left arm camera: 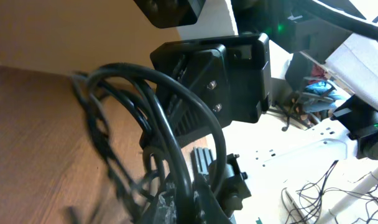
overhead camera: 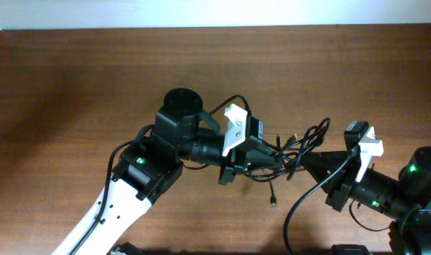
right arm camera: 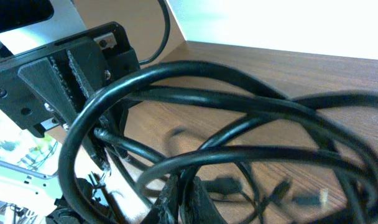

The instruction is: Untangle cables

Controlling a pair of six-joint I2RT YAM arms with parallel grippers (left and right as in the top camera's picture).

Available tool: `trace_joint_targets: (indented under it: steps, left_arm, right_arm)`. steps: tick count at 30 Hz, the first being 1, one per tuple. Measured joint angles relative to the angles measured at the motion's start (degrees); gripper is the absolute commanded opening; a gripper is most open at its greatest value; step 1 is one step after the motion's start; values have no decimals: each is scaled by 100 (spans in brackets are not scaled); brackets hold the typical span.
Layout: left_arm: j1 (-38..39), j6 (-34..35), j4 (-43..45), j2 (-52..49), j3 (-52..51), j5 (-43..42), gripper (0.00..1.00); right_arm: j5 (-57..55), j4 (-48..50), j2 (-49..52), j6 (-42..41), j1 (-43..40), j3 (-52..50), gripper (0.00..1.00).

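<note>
Nearest the lens in the right wrist view, the cables (right arm camera: 195, 93) fill the frame as thick black loops that run together at the bottom centre. There the right gripper (overhead camera: 308, 160) is pinched closed on them. The left wrist view shows the same at its lower middle, with the left gripper (overhead camera: 266, 154) clamped narrow on a bunch of strands.

Both grips sit close together on one bundle, just right of centre in the overhead frame. The sound way to work is probably to draw the two apart slowly and low over the table (overhead camera: 95, 71), watching which loop tightens. If a crossing cinches, ease off at once. The loose plug end (overhead camera: 273, 204) hanging toward the lower middle should be left free to slide through.

Much is hard to read. Cord buries the pads in both wrist views, so how many strands each gripper has cannot be told. The order of the crossings is unclear, and from overhead the left gripper's body covers the bundle's left side. Farther back, the left wrist view shows the right gripper's black body and the white arm beyond it.
</note>
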State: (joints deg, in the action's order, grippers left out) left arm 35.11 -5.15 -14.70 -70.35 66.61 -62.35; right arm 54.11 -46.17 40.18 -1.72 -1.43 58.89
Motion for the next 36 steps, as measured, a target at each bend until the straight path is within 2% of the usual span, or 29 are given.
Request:
trace_joint_targets:
  steps: [5,7,9,12,17,19,20,21,22,23,26,27,29,30,33,34,36]
  left_arm:
    - [15,4,-199,0,4,857,0]
    - [15,317,-236,0,4,1392,0]
    - [-118,815,-505,7,20,2048,0]
    - [-527,1582,-1447,7,52,3145,0]
    - [-1180,2883,-2371,4,59,4533,0]
    - [-1379,3209,-2520,4,57,4833,0]
    - [-1392,3270,-2522,4,59,4874,0]
    - [-1392,3281,-2520,4,57,4822,0]
    - [-1392,3182,-2520,4,59,4717,0]
    - [-1392,2898,-2518,4,57,4465,0]
    - [-1397,1576,-2260,4,57,3069,0]
    - [-1397,876,-1853,4,46,1912,0]
    - [-1397,289,-1224,4,33,483,0]
    - [-1394,103,-1051,4,37,-116,0]
    - [-1397,-55,-597,4,35,-1128,0]
    - [-1397,-92,-448,4,35,-1495,0]
    - [-1397,-114,-382,4,35,-1884,0]
  right_arm:
    - [2,-4,15,-2,0,0,4]
    - [0,-11,17,-4,0,0,4]
    - [0,-50,35,-2,0,0,4]
    - [-2,-50,55,0,0,0,4]
    - [55,-35,35,0,0,0,4]
    - [79,-2,35,2,0,0,4]
    - [85,-4,37,0,0,0,16]
    - [85,-4,35,2,0,0,50]
    - [74,-7,37,26,0,0,68]
    - [13,-2,37,-2,0,0,75]
    - [-378,-79,35,20,0,0,83]
    - [-1167,-236,37,4,0,2,84]
    - [-2111,-367,37,-7,0,2,99]
    - [-2503,-378,37,-15,0,2,99]
    - [-2881,-400,63,-22,0,2,99]
    - [-2791,-396,146,11,0,2,99]
    - [-1910,-398,361,518,-4,2,99]
